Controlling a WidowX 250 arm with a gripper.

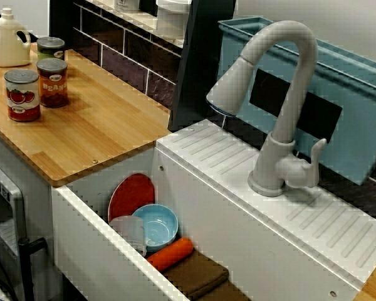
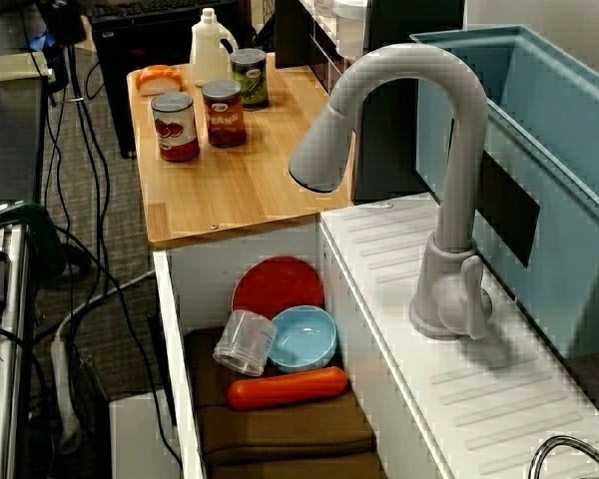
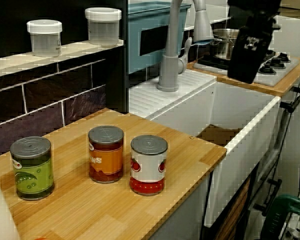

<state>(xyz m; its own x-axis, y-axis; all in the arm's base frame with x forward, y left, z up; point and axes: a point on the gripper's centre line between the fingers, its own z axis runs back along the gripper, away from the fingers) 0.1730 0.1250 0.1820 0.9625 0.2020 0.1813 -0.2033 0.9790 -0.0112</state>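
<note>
**Scene layout, referenced to the sink**

1. The white sink (image 1: 81,232) is the reference item. A wooden counter (image 1: 94,119) adjoins one end of it. The grey faucet (image 1: 282,100) stands on the ribbed deck behind it, with its spout arching out towards the basin.
2. The gripper (image 3: 247,55) shows at the top left edge of one view and in the view from the counter end. It appears there as a dark, blurred body hanging clear of the sink, out towards the counter end and well apart from everything in the basin. The state of the jaws cannot be told from this view, and nothing can be seen between them.
3. A brown cloth (image 2: 280,424) covers the sink floor.
4. A red plate (image 2: 278,284) leans upright against the sink wall at the counter end.
5. A blue bowl (image 2: 304,339) sits upright just in front of the plate.
6. A carrot (image 2: 288,387) lies across the cloth, just beside the bowl on the side away from the counter.
7. A clear cup (image 2: 243,342) lies tipped on its side, touching the bowl.

**Progress status:** Judged from these views, no item has been gripped or lifted. All of the contents rest inside the sink, and contact has not yet been made.
</note>
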